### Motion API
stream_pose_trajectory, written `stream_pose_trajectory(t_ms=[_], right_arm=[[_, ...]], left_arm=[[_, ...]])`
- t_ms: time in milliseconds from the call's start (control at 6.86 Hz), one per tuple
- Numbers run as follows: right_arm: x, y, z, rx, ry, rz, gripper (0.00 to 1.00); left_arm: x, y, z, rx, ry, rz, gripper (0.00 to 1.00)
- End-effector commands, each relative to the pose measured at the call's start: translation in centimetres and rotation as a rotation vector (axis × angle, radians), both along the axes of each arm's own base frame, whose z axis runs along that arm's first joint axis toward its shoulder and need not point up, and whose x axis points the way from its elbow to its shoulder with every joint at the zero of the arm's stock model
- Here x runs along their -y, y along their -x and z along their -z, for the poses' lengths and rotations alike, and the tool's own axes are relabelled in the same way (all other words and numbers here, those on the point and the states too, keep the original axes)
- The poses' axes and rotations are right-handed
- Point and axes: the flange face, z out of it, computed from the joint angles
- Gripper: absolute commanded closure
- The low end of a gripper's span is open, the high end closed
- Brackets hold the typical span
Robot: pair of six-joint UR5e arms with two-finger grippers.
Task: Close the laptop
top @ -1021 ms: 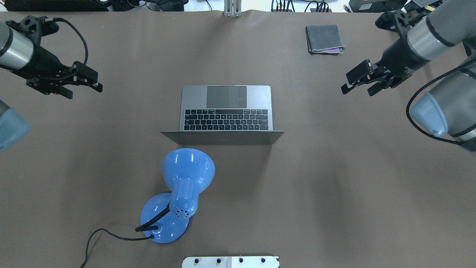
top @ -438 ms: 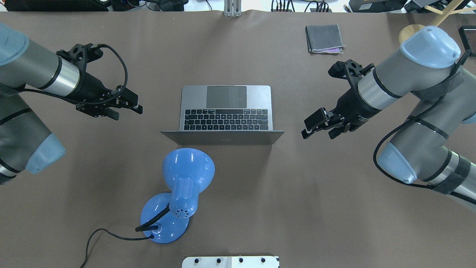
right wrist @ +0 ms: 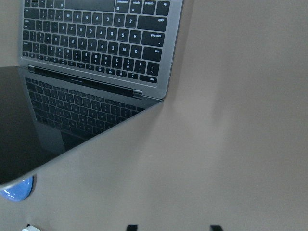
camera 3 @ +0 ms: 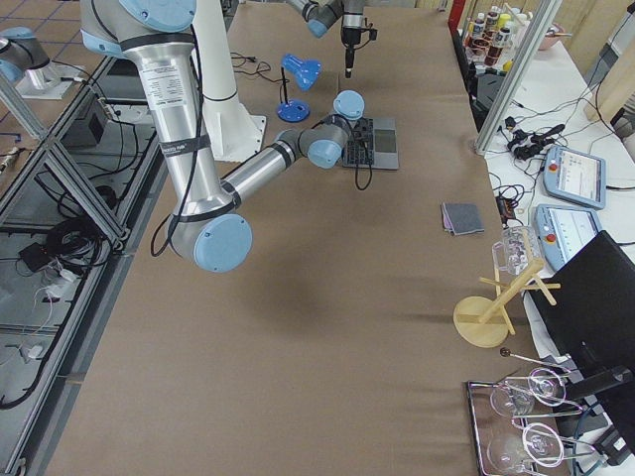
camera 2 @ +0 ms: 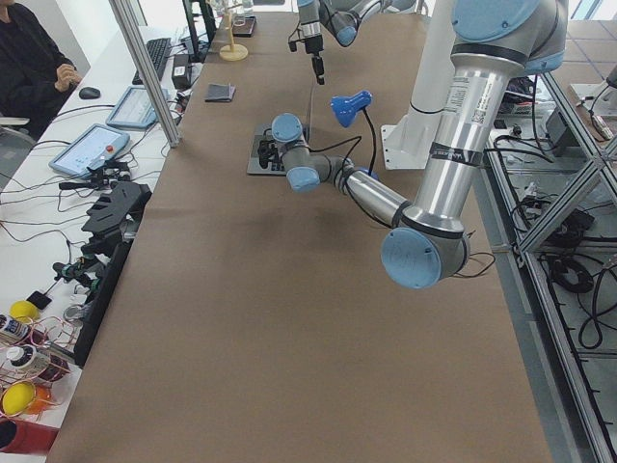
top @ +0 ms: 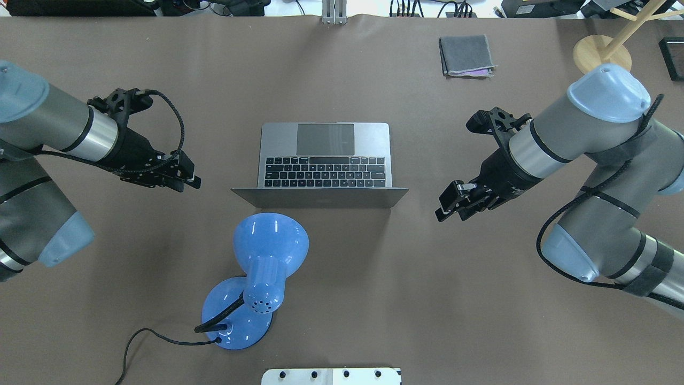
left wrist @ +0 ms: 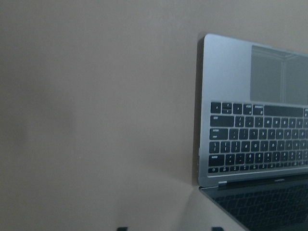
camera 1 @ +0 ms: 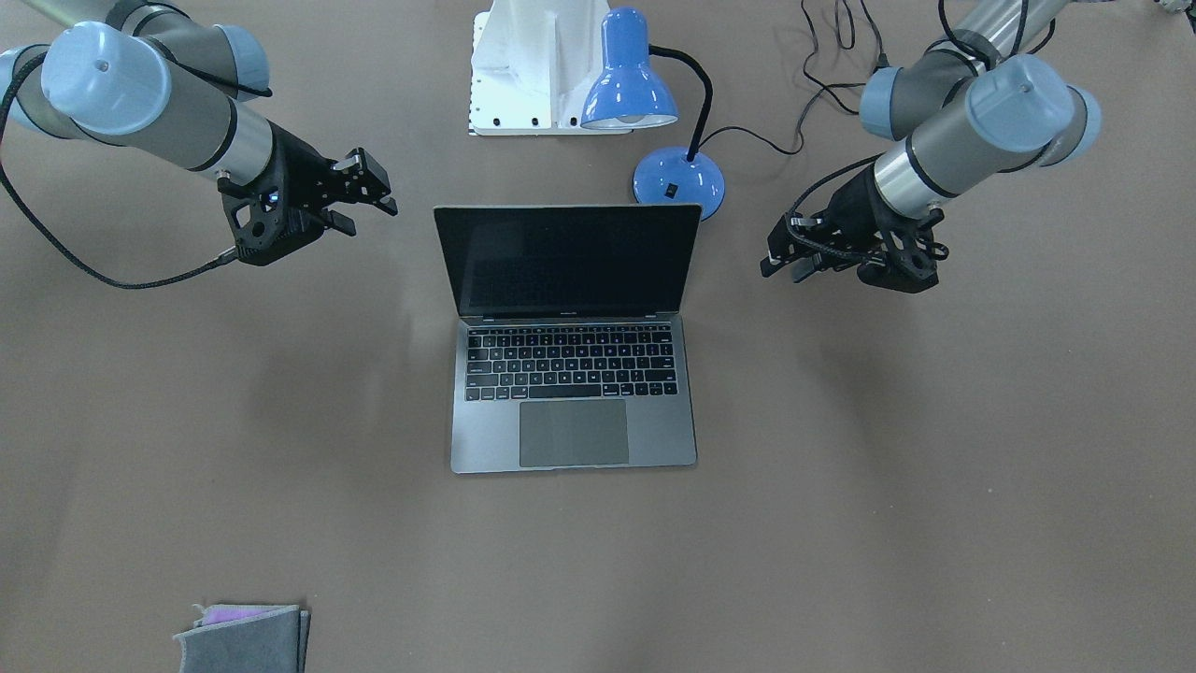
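Note:
The laptop [top: 325,155] stands open in the middle of the table, its lid [top: 320,197] upright and its dark screen [camera 1: 568,260] facing away from me. My left gripper [top: 188,179] is open and empty, hanging left of the lid's left edge, clear of it. My right gripper [top: 447,206] is open and empty, right of the lid's right edge, also clear. In the front view the left gripper [camera 1: 781,262] is on the right and the right gripper [camera 1: 377,200] on the left. The left wrist view shows the keyboard's left part [left wrist: 250,139]; the right wrist view shows the hinge corner [right wrist: 139,94].
A blue desk lamp [top: 269,251] with its base [top: 230,321] and cord stands just behind the lid on my side. A folded grey cloth [top: 466,55] lies at the far right. A wooden stand [top: 601,52] is at the far right corner. A white mount plate [top: 331,376] sits at the near edge.
Both arms have swung inward toward the laptop and then back toward my side, level with the lid. The laptop and lamp have not moved.

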Motion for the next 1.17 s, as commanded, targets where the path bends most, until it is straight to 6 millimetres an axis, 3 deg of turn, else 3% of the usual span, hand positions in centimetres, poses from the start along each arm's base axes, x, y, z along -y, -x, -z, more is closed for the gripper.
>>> stream_pose_trajectory(t_ms=[0, 438, 583, 875, 1021], right_arm=[[-1.3, 0.1, -1.0, 0.038, -0.035, 0.016, 1.0], [-3.8, 3.3, 0.6, 0.069, -0.084, 0.058, 1.0], [-4.6, 4.2, 0.7, 0.072, -0.102, 0.06, 1.0], [-4.8, 6.5, 3.1, 0.095, -0.139, 0.06, 1.0], [-4.6, 7.1, 4.3, 0.098, -0.15, 0.048, 1.0]], left_arm=[[-3.4, -1.7, -0.3, -0.003, -0.001, -0.064, 1.0], [-7.9, -5.1, 1.9, -0.035, -0.005, -0.154, 1.0], [-8.7, -5.5, 2.9, -0.048, 0.011, -0.159, 1.0], [-9.0, -7.3, 6.2, -0.081, 0.039, -0.158, 1.0], [-9.1, -9.2, 7.6, -0.089, 0.055, -0.171, 1.0]])
